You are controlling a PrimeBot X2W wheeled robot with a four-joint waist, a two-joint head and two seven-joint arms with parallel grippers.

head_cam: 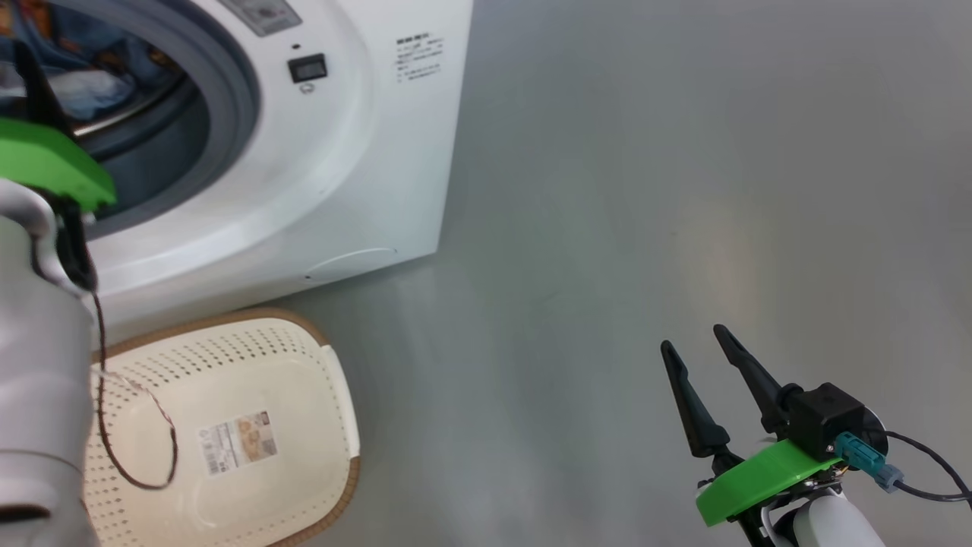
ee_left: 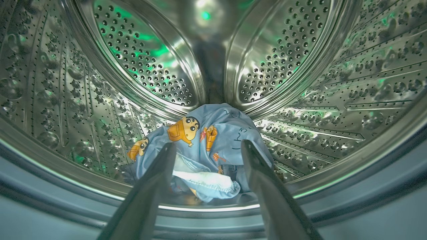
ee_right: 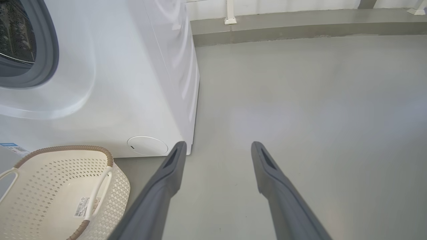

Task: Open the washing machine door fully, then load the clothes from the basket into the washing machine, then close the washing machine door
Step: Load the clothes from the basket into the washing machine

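1. At eight o'clock in the head view, the left forearm point(head_cam: 38, 395) is a smooth pale grey tube, topped by the left green plate point(head_cam: 45, 163).
2. A thin dark cable point(head_cam: 175, 456), partly red-and-white twisted, loops off it.
3. At five o'clock, the right gripper point(head_cam: 693, 338) has two long, black, tapered fingers on the right green plate point(head_cam: 759, 475), with a black boxy block point(head_cam: 824, 418), a teal plug point(head_cam: 862, 456) and a black lead point(head_cam: 926, 475).
4. The left gripper point(ee_left: 209, 144) has matching matte dark fingers.

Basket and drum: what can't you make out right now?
Basket: left side hidden by left forearm, head view; bottom edge cuts it, right wrist view.
Clothes: lower folds behind left gripper, left wrist view.
Label: print too small, head view.
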